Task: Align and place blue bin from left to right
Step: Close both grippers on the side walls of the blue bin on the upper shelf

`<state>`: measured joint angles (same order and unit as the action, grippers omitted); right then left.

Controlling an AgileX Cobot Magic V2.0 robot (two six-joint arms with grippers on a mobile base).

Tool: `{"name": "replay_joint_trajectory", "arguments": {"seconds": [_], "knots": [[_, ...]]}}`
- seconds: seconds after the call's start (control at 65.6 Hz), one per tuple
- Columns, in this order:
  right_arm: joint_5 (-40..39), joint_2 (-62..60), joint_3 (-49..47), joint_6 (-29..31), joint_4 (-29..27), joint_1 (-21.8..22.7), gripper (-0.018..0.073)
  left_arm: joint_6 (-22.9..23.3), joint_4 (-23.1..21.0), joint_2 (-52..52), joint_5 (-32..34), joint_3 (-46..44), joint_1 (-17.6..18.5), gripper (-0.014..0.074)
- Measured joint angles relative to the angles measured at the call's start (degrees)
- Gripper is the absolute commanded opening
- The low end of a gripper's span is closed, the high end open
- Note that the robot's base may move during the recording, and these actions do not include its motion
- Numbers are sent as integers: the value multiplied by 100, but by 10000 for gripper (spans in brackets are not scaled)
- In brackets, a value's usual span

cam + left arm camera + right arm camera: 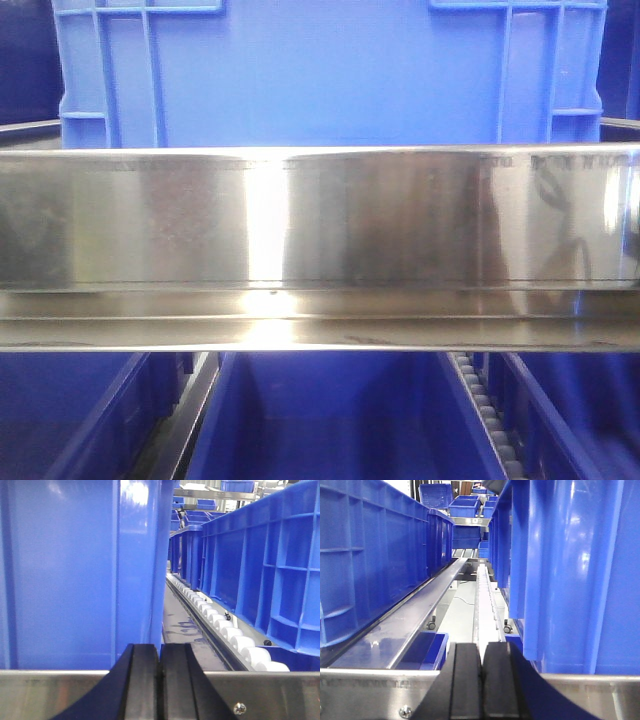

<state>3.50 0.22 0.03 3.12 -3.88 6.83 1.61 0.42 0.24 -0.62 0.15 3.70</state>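
Note:
A large blue bin [330,80] stands on the shelf behind a steel rail [320,220], filling the top of the front view. Its wall [65,580] takes up the left half of the left wrist view, and its other side [580,570] fills the right half of the right wrist view. My left gripper [160,675] sits low against the rail near the bin's corner, fingers pressed together with nothing between them. My right gripper [482,680] is likewise shut and empty, just left of the bin's corner. Neither gripper shows in the front view.
Another blue bin [260,565] stands to the right across a white roller track [220,625]. A further blue bin [370,555] sits on a steel ledge at the left of the right wrist view. More blue bins [340,420] lie on the level below.

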Motion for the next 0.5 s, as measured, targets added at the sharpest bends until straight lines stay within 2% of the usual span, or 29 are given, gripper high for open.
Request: {"name": "replay_joint_trajectory", "arguments": {"seconds": [0.503], "knots": [[0,0,0,0,0,0,-151,0,0,0,0,0,0,-111]]}}
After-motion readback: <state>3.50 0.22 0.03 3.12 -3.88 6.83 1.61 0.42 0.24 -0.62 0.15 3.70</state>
